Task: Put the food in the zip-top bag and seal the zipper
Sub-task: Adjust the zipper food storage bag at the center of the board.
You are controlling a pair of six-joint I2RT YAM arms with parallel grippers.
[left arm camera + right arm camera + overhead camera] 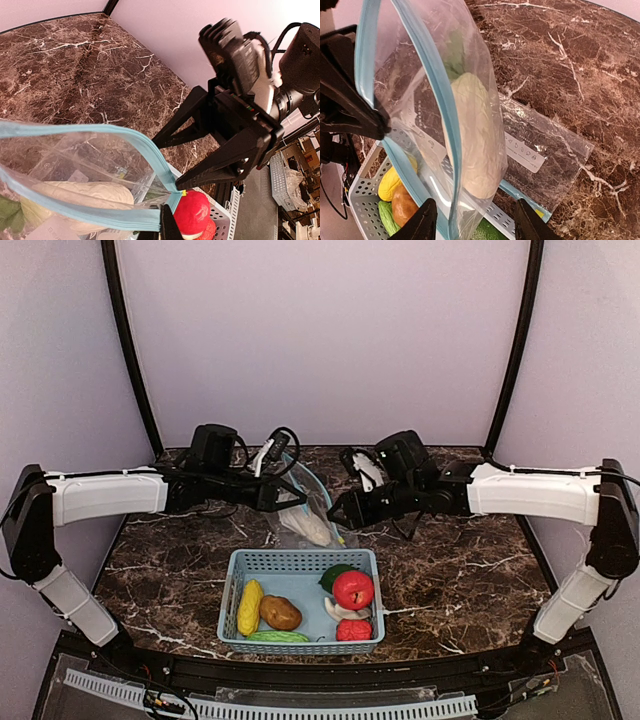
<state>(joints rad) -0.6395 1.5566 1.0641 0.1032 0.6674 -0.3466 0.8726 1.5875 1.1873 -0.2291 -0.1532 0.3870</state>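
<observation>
**BAG HELD OPEN: ONE ITEM LOADED, REST IN BASKET**

The zip-top bag (420,85) hangs upright just behind the light blue basket (300,560), mouth open, with the white radish (472,145) inside it. The left gripper (382,130) is clenched on the blue zipper rim at one end, though its own wrist view partly hides the exact pinch point. The right gripper (340,512) is closing, with its fingers about half open on either side of the rim's other end.

The rest of the food lies in the basket: corn (250,607), potato (281,613), green pod (278,637), red apple (352,589), mushroom (338,610), small red fruit (353,630) and dark green fruit (333,572).

Handling: the bag film looks thin, limp and slippery, so grip the stiffer zipper strip, not the wall. The toy produce is probably light and rigid. Round pieces may roll, so take each across its middle.
</observation>
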